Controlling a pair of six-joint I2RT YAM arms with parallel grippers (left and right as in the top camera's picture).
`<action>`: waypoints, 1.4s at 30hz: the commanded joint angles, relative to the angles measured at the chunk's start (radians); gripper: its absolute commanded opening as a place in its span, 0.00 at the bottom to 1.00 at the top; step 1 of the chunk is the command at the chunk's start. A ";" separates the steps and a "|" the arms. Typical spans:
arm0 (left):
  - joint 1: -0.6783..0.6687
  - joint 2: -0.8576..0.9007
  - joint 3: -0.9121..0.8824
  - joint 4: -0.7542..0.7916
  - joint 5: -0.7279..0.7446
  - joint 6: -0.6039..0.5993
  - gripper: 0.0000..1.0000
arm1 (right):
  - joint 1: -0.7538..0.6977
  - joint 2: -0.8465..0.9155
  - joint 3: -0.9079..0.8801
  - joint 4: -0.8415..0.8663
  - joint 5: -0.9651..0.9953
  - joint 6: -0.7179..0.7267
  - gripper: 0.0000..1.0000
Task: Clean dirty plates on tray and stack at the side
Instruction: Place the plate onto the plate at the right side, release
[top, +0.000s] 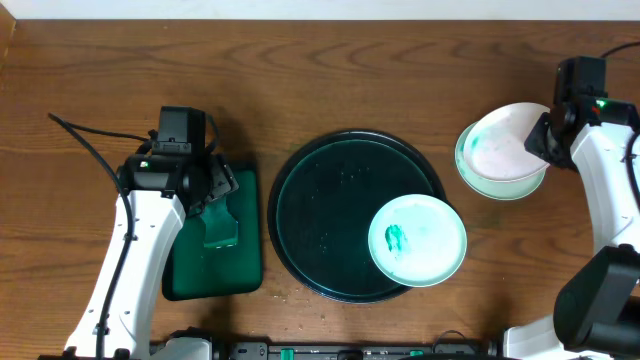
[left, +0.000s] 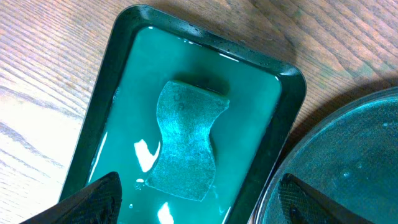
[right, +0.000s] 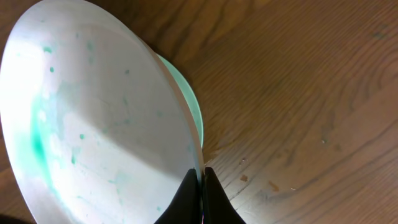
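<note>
The large round dark tray (top: 310, 210) lies mid-table. One white plate (top: 417, 240) with a teal-green smear rests on its right rim. My right gripper (top: 545, 140) is shut on the rim of a second plate (top: 508, 142), holding it tilted above a third plate (top: 497, 183) that lies on the table at the right. In the right wrist view my fingers (right: 202, 180) pinch the held plate (right: 93, 124), which has faint teal streaks; the lower plate's edge (right: 189, 102) peeks out behind. My left gripper (left: 199, 193) is open above a green sponge (left: 185, 144).
The sponge lies in teal liquid in a small rectangular green tray (top: 212, 240) left of the round tray; the tray's rim shows in the left wrist view (left: 289, 93). The round tray's edge (left: 348, 162) is close at its right. Wooden table all round.
</note>
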 joint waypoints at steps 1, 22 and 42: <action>0.002 -0.003 0.009 0.002 -0.006 -0.001 0.81 | 0.000 -0.006 0.003 -0.002 -0.032 0.023 0.01; 0.002 -0.003 0.009 0.001 -0.006 -0.001 0.81 | -0.008 -0.004 -0.101 0.029 -0.019 0.093 0.04; 0.002 -0.003 0.009 0.001 -0.005 -0.001 0.81 | 0.053 -0.019 -0.085 0.031 -0.312 -0.126 0.67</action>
